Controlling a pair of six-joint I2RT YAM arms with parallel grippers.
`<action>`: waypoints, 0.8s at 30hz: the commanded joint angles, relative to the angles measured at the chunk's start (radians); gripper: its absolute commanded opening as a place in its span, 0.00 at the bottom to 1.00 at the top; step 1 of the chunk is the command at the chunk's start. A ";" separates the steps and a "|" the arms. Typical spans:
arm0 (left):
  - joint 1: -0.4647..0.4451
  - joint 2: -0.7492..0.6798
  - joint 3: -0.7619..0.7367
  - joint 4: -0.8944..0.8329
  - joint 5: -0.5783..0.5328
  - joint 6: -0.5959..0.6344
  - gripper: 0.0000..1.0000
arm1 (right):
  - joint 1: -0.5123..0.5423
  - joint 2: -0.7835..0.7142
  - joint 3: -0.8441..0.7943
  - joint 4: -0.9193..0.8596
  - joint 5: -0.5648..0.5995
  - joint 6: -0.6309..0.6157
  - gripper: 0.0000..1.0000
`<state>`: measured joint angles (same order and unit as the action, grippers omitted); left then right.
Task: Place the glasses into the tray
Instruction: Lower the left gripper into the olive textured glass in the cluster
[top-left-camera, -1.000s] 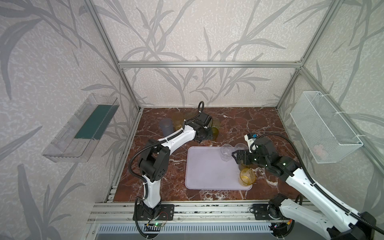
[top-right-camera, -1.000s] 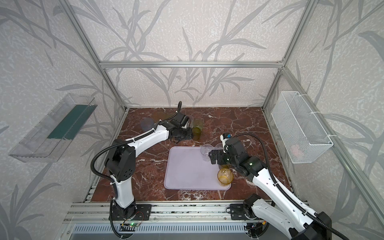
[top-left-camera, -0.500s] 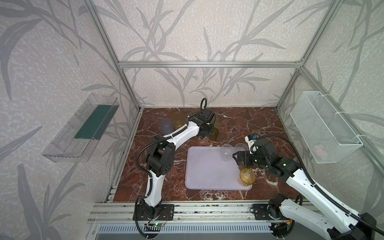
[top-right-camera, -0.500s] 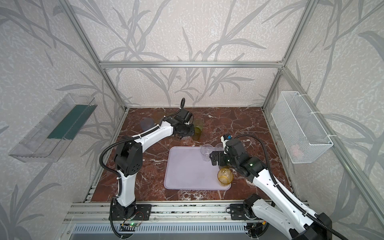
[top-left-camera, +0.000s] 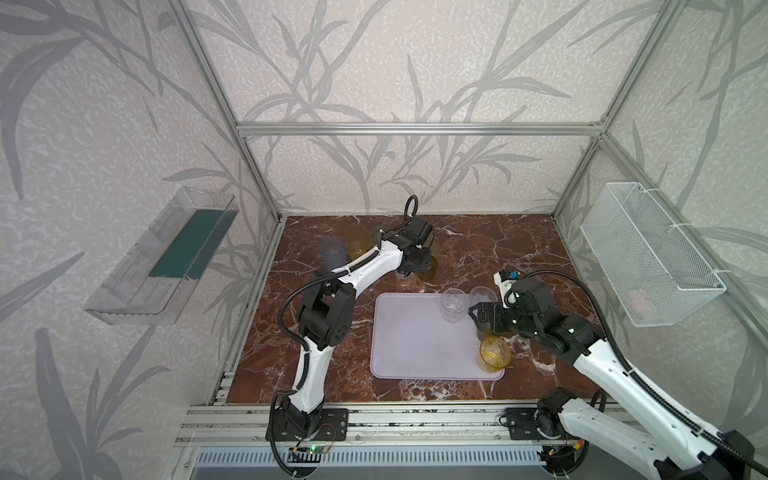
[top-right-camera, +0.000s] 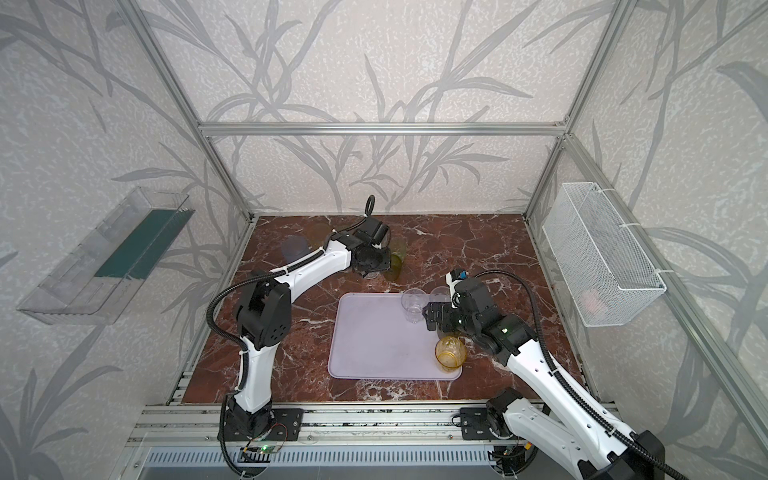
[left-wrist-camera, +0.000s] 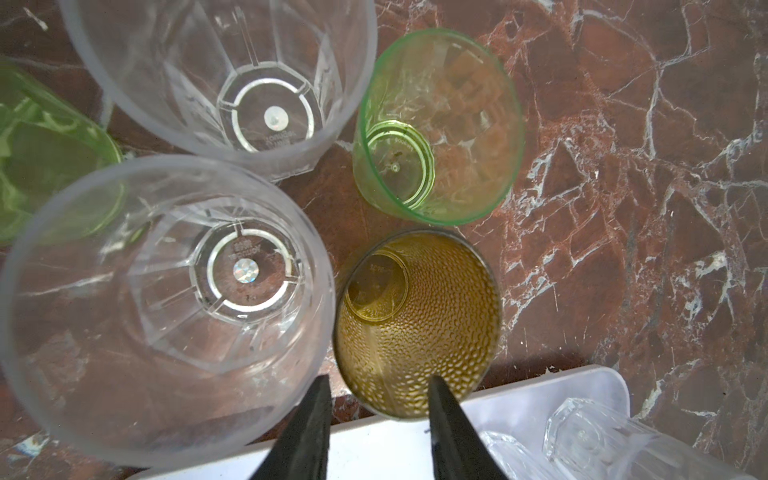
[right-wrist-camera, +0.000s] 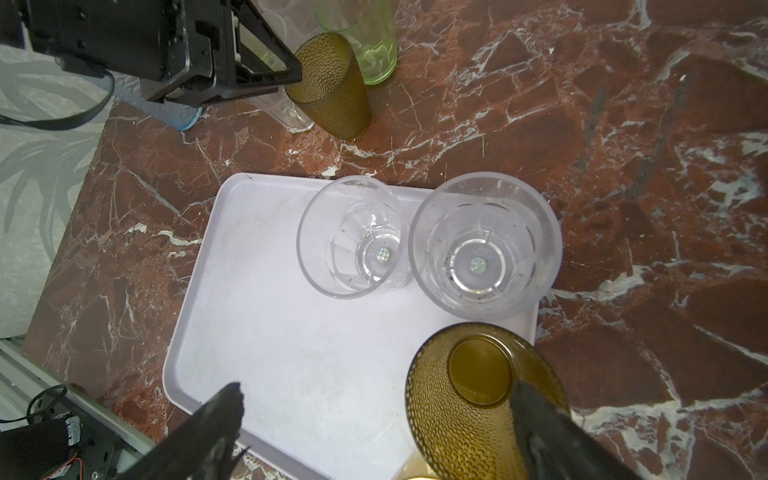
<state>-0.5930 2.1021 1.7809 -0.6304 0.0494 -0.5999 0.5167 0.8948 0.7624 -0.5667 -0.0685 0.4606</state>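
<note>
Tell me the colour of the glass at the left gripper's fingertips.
Olive-brown glass, dimpled all over; clearest in the left wrist view.

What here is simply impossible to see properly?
The pinkish thing in the wire basket: too small, behind mesh, both top views.
The left gripper: tips hidden under its own wrist in both top views.
One green tumbler: cut off by the left wrist view's edge.
</note>
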 joint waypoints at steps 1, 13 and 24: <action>0.002 0.031 0.037 -0.042 -0.036 0.017 0.36 | -0.007 -0.018 -0.014 -0.022 0.011 0.008 0.99; 0.002 0.058 0.071 -0.068 -0.049 0.032 0.26 | -0.017 -0.027 -0.022 -0.023 0.006 0.021 0.99; 0.002 0.072 0.078 -0.065 -0.040 0.041 0.22 | -0.020 -0.040 -0.023 -0.030 0.001 0.030 0.99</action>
<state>-0.5930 2.1509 1.8267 -0.6708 0.0242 -0.5713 0.5026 0.8772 0.7479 -0.5751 -0.0689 0.4831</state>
